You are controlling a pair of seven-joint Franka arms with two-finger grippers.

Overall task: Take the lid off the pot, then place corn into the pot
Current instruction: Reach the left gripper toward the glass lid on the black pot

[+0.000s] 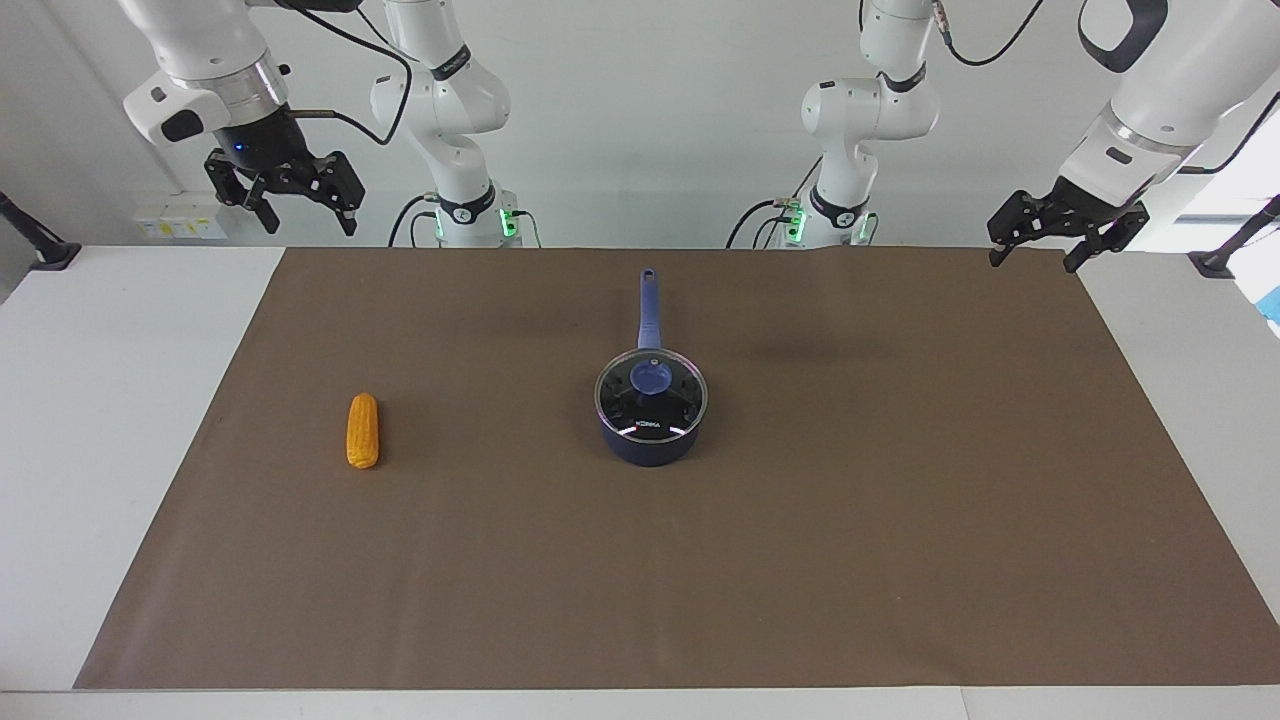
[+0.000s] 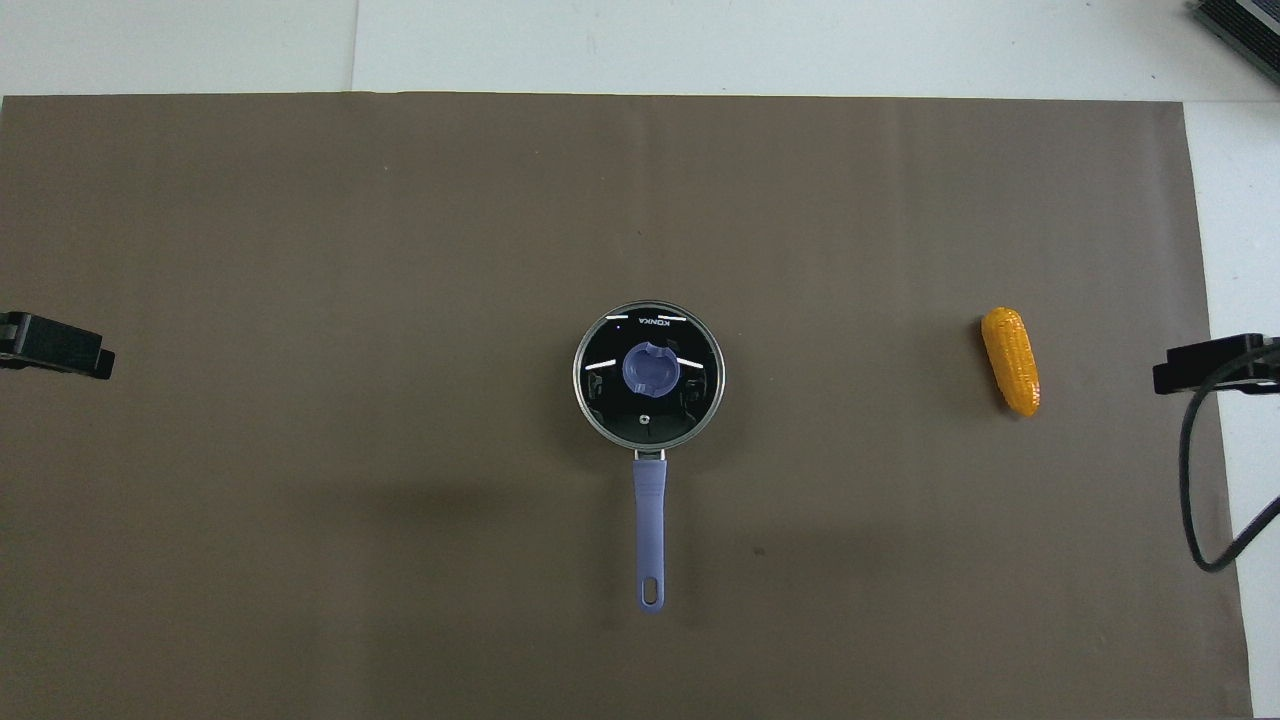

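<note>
Jaws: both stand open and hold nothing.
Right gripper point(image 1: 285, 195): raised over the right arm's end of the brown mat, about midway between its near and far edges; waiting.
Left gripper point(image 1: 1065, 238): raised over the mat's other end, also about midway between those edges; likewise idle.
Pot point(image 1: 650, 440): stands upright near the middle of the mat, its long handle point(image 1: 648, 310) pointing toward the robots.
Lid point(image 1: 651, 392): seated flat on the pot, rim to rim, with its blue knob point(image 1: 652, 377) at the centre.
Corn point(image 1: 363, 430): lies on the mat toward the right arm's end, well apart from the pot, about as far from the robots as the pot, its length running roughly toward and away from them.
Step in hand: none begun, in my judgement; the lid is on, the corn untouched.
Next move calls for: a gripper brought down over the knob, jaws either side of it, closed, then a straight lift so the rim clears the pot without dragging it. The corn lies within the right arm's natural reach, which would leave the lid to the left.
Edges: the corn lies nearer the mat's end than the pot does, but well inside it.
Open room: bare mat all round the pot, ample for setting the lid down clear of the handle and of the corn's path.
</note>
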